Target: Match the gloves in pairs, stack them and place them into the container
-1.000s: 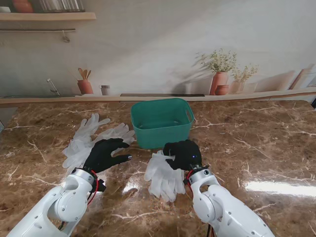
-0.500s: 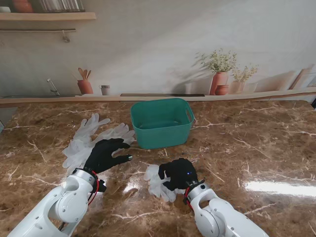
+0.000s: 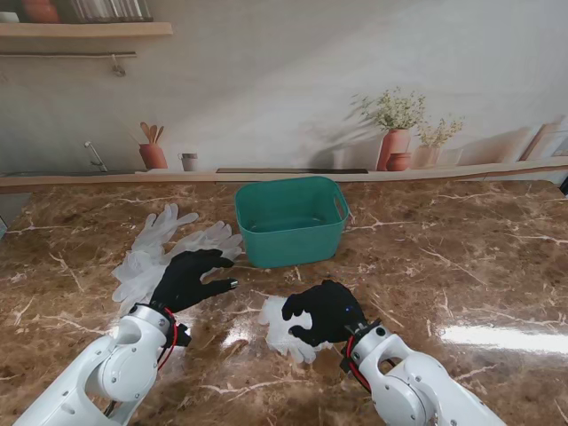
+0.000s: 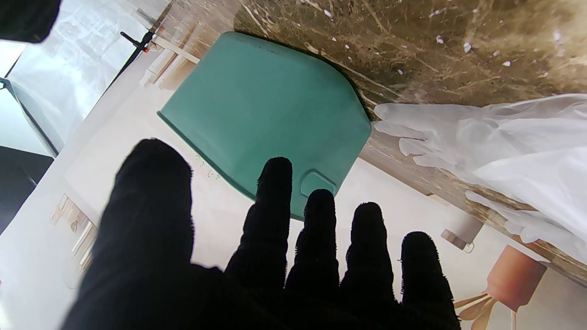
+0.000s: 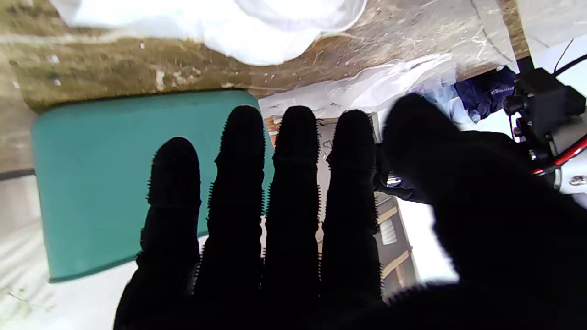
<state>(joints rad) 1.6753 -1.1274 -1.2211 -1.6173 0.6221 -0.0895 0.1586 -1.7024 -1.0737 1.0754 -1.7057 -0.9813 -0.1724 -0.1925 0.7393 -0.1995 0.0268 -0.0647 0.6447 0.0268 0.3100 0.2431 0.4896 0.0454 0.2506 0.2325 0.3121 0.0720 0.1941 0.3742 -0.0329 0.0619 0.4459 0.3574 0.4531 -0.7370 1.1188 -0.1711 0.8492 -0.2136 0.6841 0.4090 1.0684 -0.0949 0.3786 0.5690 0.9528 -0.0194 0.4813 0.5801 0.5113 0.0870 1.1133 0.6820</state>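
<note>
Lower centre of the stand view: the right hand [image 3: 325, 311], fingers curled, hovers over the translucent white glove pile [image 3: 279, 325]. The left hand [image 3: 188, 277], splayed, hovers beside more white gloves [image 3: 155, 244]. The teal plastic basket [image 3: 290, 218] sits mid-frame.

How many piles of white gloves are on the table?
2. One pile lies left of the green container, beside the left hand. The other lies under the right hand, partly hidden.

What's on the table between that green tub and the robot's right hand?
Nothing but bare marble table between the tub and right hand, seen from the stand view.
</note>
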